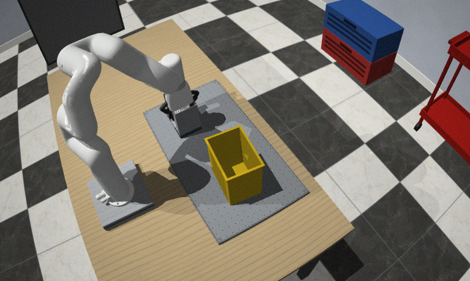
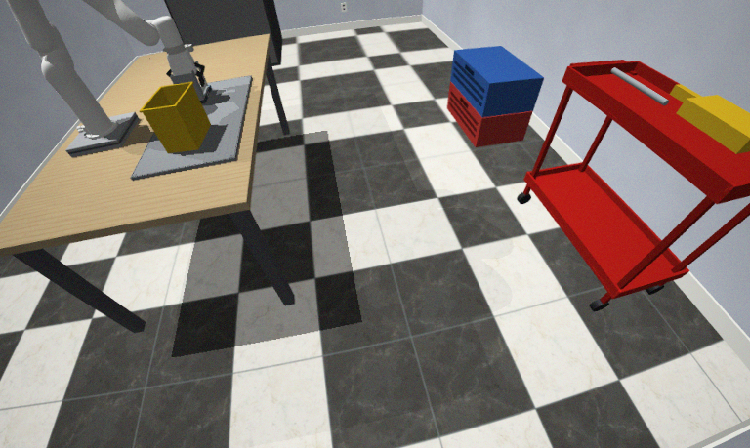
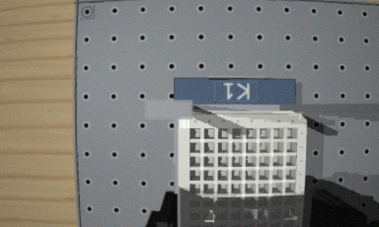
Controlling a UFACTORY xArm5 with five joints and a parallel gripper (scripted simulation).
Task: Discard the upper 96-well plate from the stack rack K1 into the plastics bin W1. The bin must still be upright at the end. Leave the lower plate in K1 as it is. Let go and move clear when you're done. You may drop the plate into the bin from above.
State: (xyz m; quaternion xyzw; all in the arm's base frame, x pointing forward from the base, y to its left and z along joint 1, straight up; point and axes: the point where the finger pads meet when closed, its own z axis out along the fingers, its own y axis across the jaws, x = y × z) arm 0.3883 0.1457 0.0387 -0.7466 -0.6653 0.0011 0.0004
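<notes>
The grey stack rack K1 (image 1: 187,121) stands on the grey pegboard (image 1: 225,153) at its far end. The white upper 96-well plate (image 1: 180,109) lies on top of it; in the wrist view the plate (image 3: 242,155) fills the lower middle, just below the blue K1 label (image 3: 235,91). The lower plate is hidden. My gripper (image 1: 178,104) is open, directly above the rack, its dark fingers on either side of the plate's near end (image 3: 247,214); I cannot tell if they touch it. The yellow bin W1 (image 1: 235,163) stands upright on the pegboard, to the right of the rack, and shows in the exterior view (image 2: 176,117).
The arm's base plate (image 1: 117,194) sits left of the pegboard on the wooden table. A dark panel (image 1: 65,14) stands behind the table. On the floor are a blue-and-red crate stack (image 1: 360,38) and a red cart (image 2: 646,161).
</notes>
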